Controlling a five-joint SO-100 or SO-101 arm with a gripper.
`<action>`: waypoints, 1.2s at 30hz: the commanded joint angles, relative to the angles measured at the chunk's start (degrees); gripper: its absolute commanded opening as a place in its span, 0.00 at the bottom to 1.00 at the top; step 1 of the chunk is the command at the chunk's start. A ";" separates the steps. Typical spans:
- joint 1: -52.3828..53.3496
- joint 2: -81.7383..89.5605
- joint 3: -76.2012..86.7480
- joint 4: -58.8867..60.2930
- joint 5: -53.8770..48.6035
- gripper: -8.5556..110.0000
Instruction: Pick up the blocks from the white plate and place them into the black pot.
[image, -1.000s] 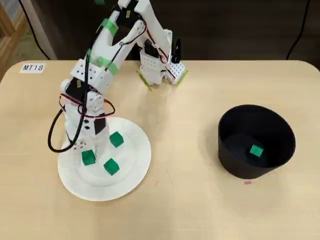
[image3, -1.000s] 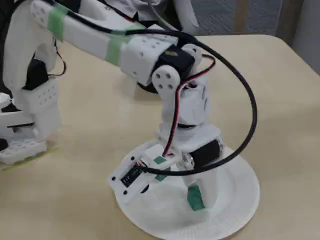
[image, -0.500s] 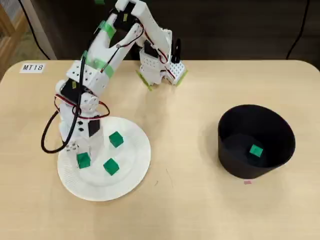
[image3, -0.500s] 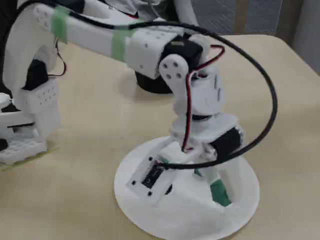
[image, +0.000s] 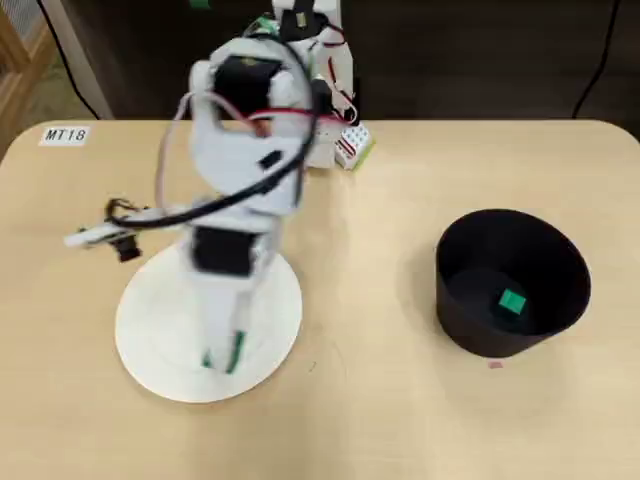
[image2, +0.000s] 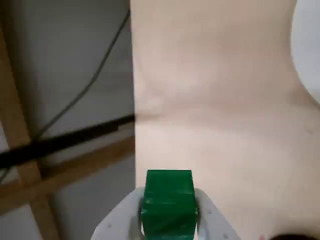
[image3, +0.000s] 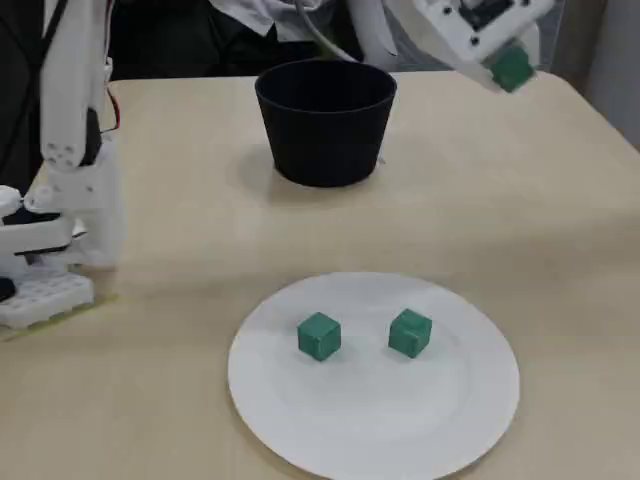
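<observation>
Even indoor light, motion-blurred arm (image: 245, 190)

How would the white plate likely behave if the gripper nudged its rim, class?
The white plate looks thin and shallow, so it would probably slide on the smooth table rather than tip. It seems light; the two blocks on it might shift too.

The white two-finger gripper (image2: 169, 220) is seen raised well above the table, its jaws closed on a small bright green cube (image2: 168, 202) that is pinched between the two pale fingers (image2: 122, 220). In the overhead view the white jointed arm (image: 245, 150) is blurred, with black and red cables looped around it. In the fixed view the gripper's tip (image3: 505, 62) with the cube is shown, at the upper right.
</observation>
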 joint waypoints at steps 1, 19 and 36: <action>-10.55 5.71 -3.16 5.45 1.23 0.05; -38.94 3.78 1.76 15.64 9.32 0.05; -32.96 -7.65 1.93 8.00 9.84 0.05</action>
